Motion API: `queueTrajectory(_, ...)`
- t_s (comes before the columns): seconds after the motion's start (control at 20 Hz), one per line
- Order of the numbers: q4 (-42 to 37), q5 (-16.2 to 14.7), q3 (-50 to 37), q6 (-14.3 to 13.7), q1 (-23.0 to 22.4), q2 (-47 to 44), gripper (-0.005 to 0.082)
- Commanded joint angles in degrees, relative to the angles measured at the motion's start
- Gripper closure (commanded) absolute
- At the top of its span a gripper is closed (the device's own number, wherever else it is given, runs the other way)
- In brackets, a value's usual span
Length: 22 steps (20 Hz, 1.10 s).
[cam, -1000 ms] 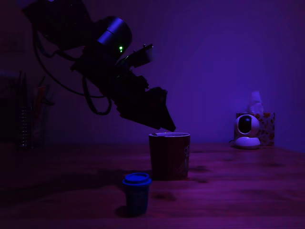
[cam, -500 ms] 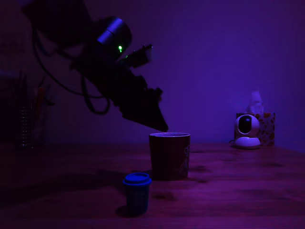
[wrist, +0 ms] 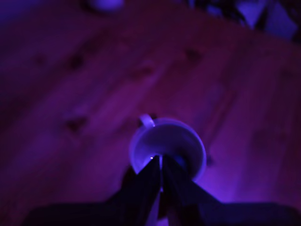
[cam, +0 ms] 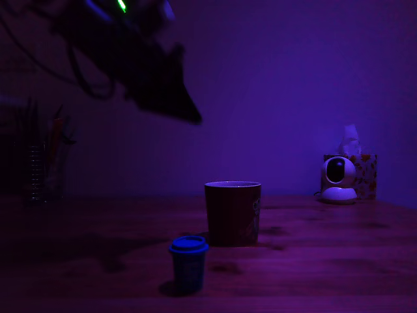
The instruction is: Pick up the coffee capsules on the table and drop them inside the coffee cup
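Observation:
The coffee cup [cam: 232,212], dark reddish with a pale rim, stands mid-table [cam: 326,261]. A blue-topped coffee capsule [cam: 188,262] stands upright in front of it, slightly to the exterior view's left. My gripper [cam: 193,117] hangs high above the table, up and to the exterior view's left of the cup. In the wrist view its dark fingers [wrist: 146,179] meet with only a thin slit between them and hold nothing. The cup [wrist: 141,150] lies just beyond the gripper [wrist: 160,162]. The cup's inside shows pale, partly hidden by the fingers. No darker capsule shows.
A white rounded camera gadget [cam: 338,178] and a patterned tissue box [cam: 363,175] sit at the back on the exterior view's right. A holder with pens [cam: 43,166] stands at the back left. The scene is very dim and purple.
The arm has lifted up and to the exterior view's left, away from the cup's rim. A pale bit seen at the rim one second ago no longer shows.

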State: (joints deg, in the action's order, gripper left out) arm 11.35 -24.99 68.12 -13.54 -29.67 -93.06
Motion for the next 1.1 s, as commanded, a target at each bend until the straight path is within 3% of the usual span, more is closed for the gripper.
queueTrajectory(0.0, -1.1, -0.2, -4.6, 0.7, 0.0, 3.7, 0.0790)
queueTrajectory(0.15, -6.6, 0.1, -11.3, 3.5, 0.5, 9.8, 0.0790)
queueTrajectory(0.4, -14.3, 3.4, -23.4, 8.1, 0.7, 22.0, 0.0790)
queueTrajectory(0.65, -16.2, 6.5, -32.3, 9.2, 0.9, 32.4, 0.0790)
queueTrajectory(1.05, -15.5, 10.8, -39.5, 12.5, 1.3, 47.1, 0.0790)
